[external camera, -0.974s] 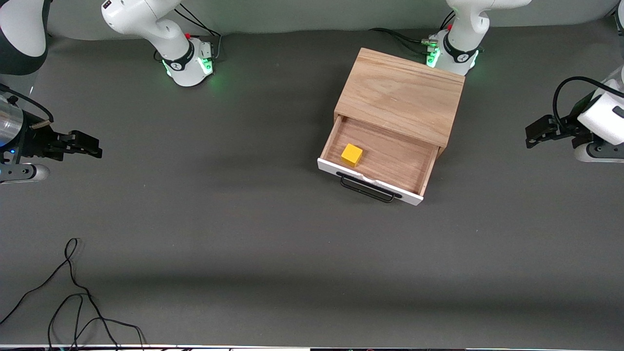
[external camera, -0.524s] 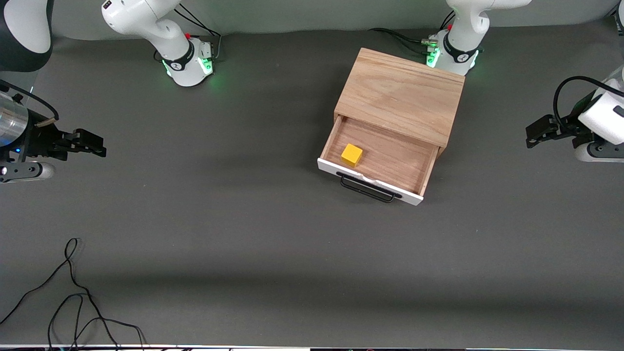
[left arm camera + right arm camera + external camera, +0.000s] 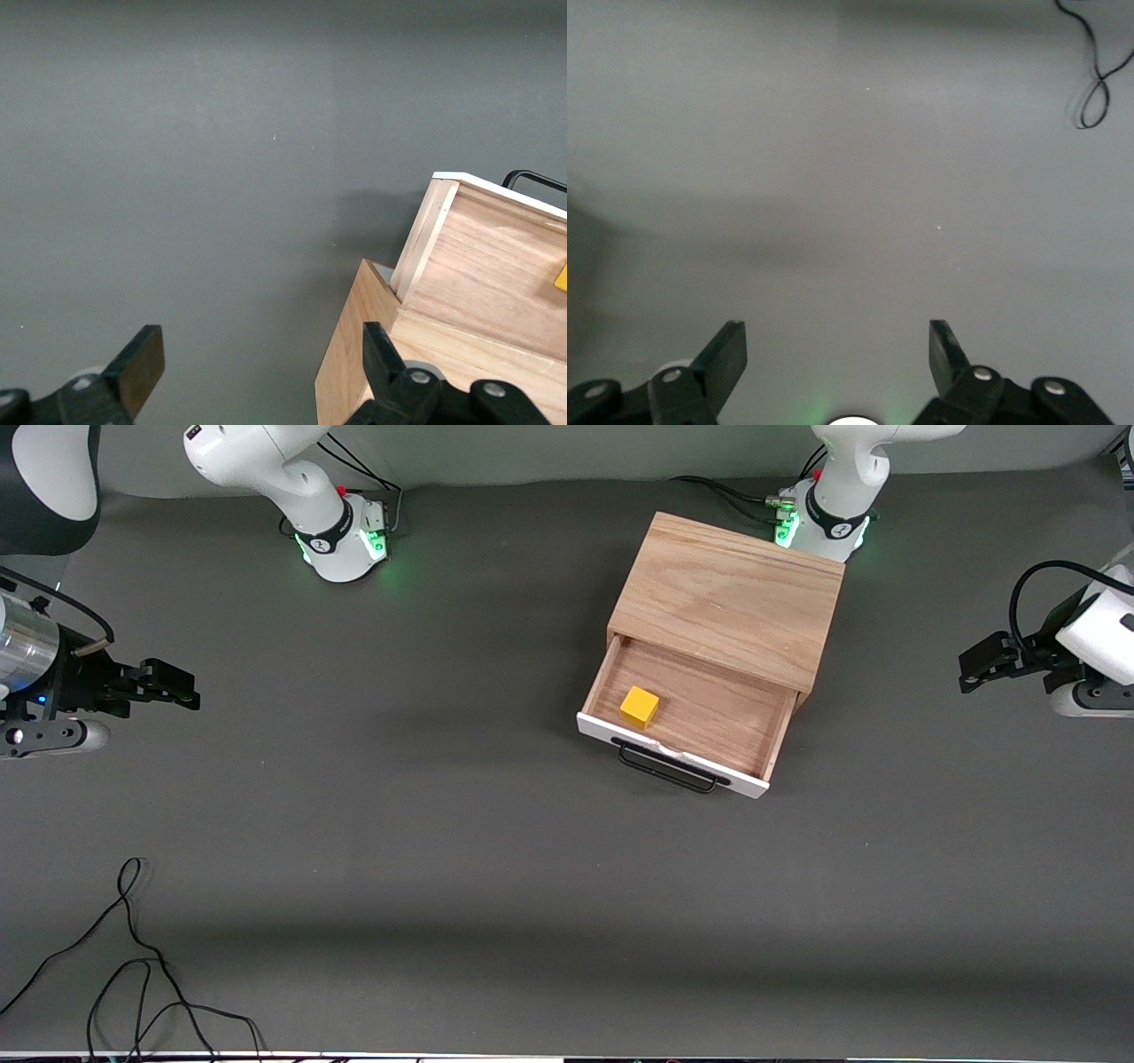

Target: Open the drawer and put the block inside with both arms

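Note:
The wooden box point(image 3: 731, 598) stands near the left arm's base. Its drawer point(image 3: 700, 713) is pulled open, with the white front panel and black wire handle point(image 3: 669, 769) toward the front camera. The yellow block point(image 3: 639, 707) sits inside the drawer, at the corner toward the right arm's end. The left wrist view shows the drawer's corner point(image 3: 461, 257) and a sliver of the block point(image 3: 562, 276). My left gripper point(image 3: 967, 675) is open and empty, up at the left arm's end of the table. My right gripper point(image 3: 188, 689) is open and empty, over the right arm's end.
A loose black cable point(image 3: 133, 965) lies on the grey table point(image 3: 443, 824) near the front camera at the right arm's end; it also shows in the right wrist view point(image 3: 1094, 62). The arm bases point(image 3: 341, 536) stand along the table's back edge.
My right gripper has drifted slightly toward the table's middle and up in the view. My left gripper has barely moved. The drawer and block have not moved.

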Available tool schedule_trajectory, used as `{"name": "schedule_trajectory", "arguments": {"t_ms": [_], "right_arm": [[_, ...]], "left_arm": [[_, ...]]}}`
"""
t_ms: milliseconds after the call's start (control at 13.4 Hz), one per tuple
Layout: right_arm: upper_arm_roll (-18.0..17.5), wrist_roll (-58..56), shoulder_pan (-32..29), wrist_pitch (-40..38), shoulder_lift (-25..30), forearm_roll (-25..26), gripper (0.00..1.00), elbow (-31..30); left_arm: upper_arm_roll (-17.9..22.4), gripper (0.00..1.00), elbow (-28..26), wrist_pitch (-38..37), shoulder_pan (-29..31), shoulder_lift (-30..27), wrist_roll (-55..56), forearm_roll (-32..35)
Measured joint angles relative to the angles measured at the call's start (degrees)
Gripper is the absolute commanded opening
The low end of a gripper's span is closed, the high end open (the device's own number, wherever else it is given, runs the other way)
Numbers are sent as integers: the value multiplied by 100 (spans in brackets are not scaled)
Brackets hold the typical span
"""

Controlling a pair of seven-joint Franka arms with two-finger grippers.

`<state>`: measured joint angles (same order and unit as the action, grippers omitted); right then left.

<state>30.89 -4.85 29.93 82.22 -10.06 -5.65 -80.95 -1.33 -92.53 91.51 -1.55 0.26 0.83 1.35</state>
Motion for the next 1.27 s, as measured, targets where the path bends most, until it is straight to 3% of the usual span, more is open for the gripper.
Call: {"name": "schedule_trajectory", "arguments": {"t_ms": [225, 374, 599, 899, 1198, 1273], "right_arm": [[-1479, 0, -1555, -8, 97, 1, 92, 0], [-2086, 0, -2175, -24, 153, 1, 92, 0], [-2194, 0, -2248, 3, 315, 1, 92, -143], [-2270, 0, -2371, 448, 858, 15, 92, -992], [-2812, 1, -2696, 857, 1025, 622, 93, -1166], [-2855, 2, -2696, 886, 1027, 652, 100, -1154]], "left_arm": [[1, 100, 4, 0, 0, -15, 0, 0], [2, 100, 14, -3, 0, -86, 2, 0], [20, 100, 6, -6, 7, -178, 2, 0], [40, 100, -11, 2, 17, -172, 2, 0], [33, 100, -84, 49, 10, -119, 0, 0], [33, 100, -85, 49, 10, -106, 0, 0]]}}
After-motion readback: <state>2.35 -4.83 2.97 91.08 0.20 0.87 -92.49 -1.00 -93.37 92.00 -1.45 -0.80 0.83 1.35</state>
